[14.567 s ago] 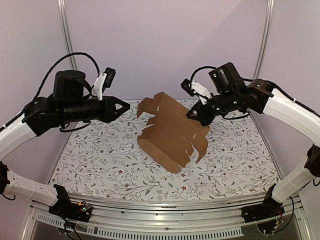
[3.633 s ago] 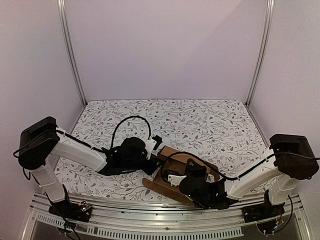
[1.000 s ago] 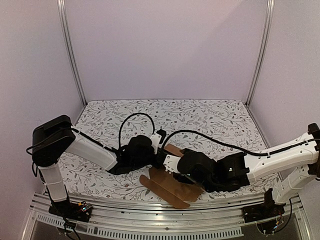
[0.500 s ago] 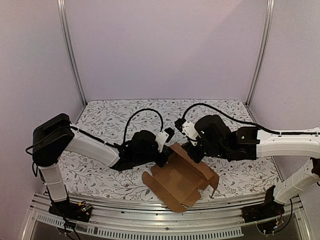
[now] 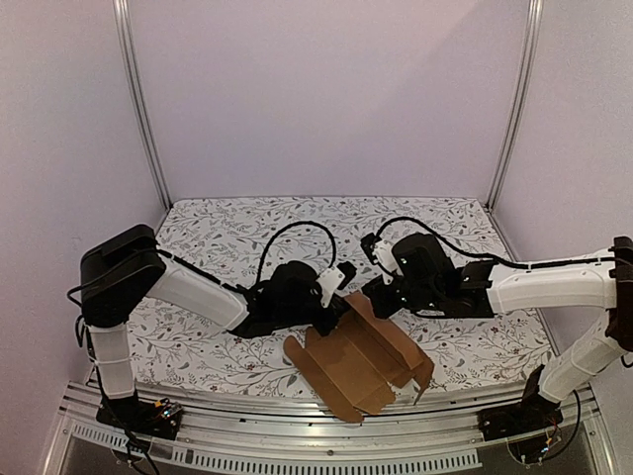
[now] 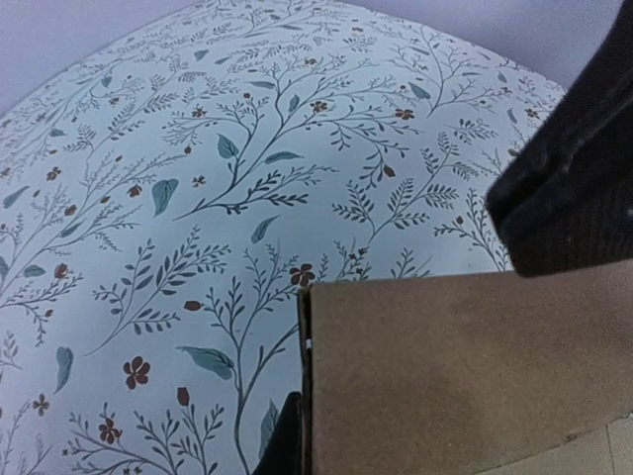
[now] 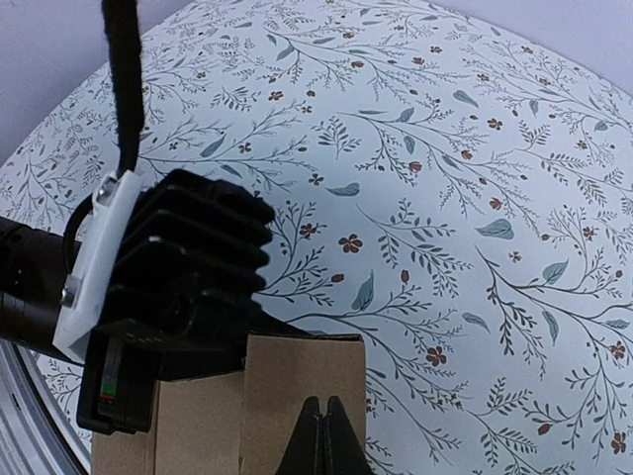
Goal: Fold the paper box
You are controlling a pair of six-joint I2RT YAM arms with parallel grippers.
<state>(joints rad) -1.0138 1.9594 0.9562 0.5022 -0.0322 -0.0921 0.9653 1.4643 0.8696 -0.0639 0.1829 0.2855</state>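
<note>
The paper box is plain brown cardboard. It lies partly opened near the table's front edge, with its far flap raised. My left gripper is at the box's far left corner. In the left wrist view one dark finger shows against the flap's edge; the other is hidden behind the cardboard. My right gripper is at the far flap. In the right wrist view its fingertips are pressed together in front of the flap, with no cardboard between them.
The table is covered with a white floral cloth. Metal frame posts stand at the back corners and a rail runs along the front edge. The left gripper's black body sits right beside the right fingertips.
A second ago the right arm lay low over the flattened box. It has since drawn back to the far flap, and the box has opened out. In the last half second both arms barely moved.
</note>
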